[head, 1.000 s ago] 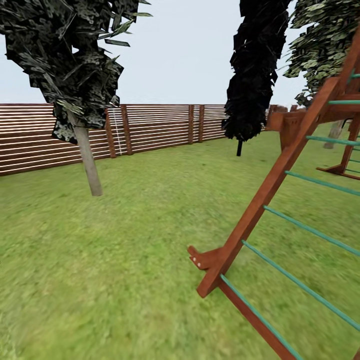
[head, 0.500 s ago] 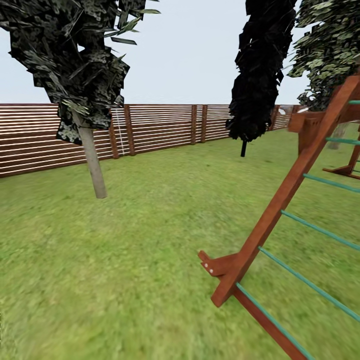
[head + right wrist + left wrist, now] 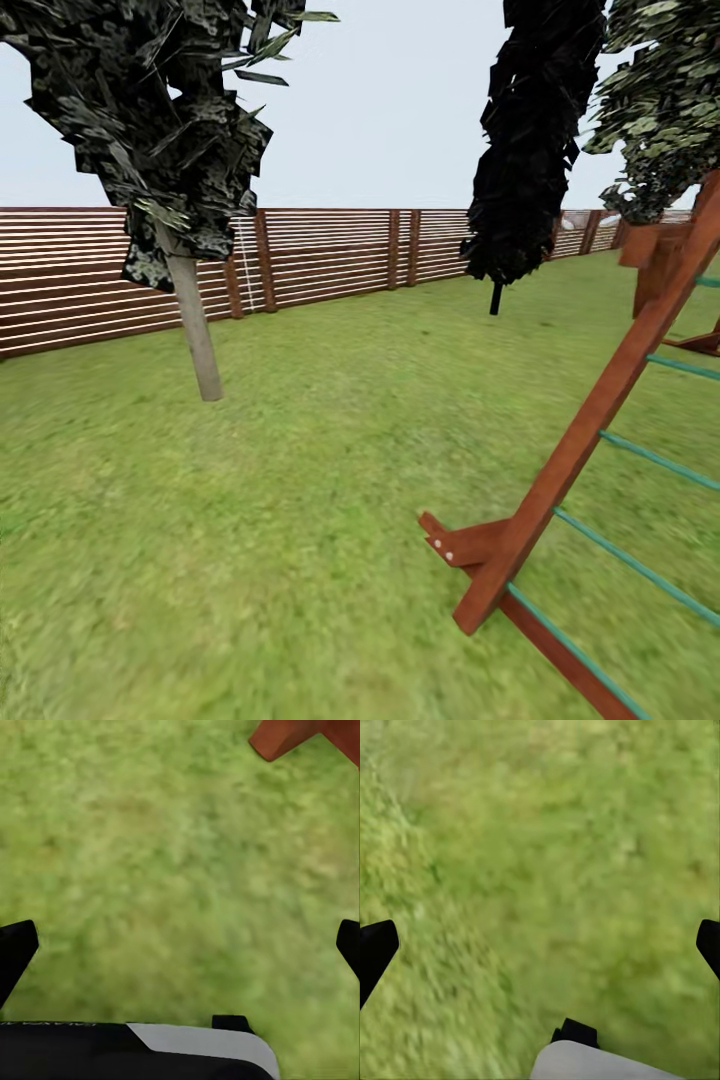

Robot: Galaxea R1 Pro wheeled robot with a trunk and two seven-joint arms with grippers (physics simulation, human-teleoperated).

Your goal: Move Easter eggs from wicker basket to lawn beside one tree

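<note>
Brown slatted fence (image 3: 330, 250), thin-trunked dark-leaved tree (image 3: 195, 330), wooden ladder frame (image 3: 590, 440) with green rungs

Open lawn (image 3: 300, 520) stretches ahead and to the left, with trees before the slatted fence (image 3: 330, 255). At the right the playset's slanted wooden ladder (image 3: 560, 500) blocks the way, its foot planted in the grass, while a thin-trunked tree (image 3: 195, 330) stands at the left, well apart from it
</note>
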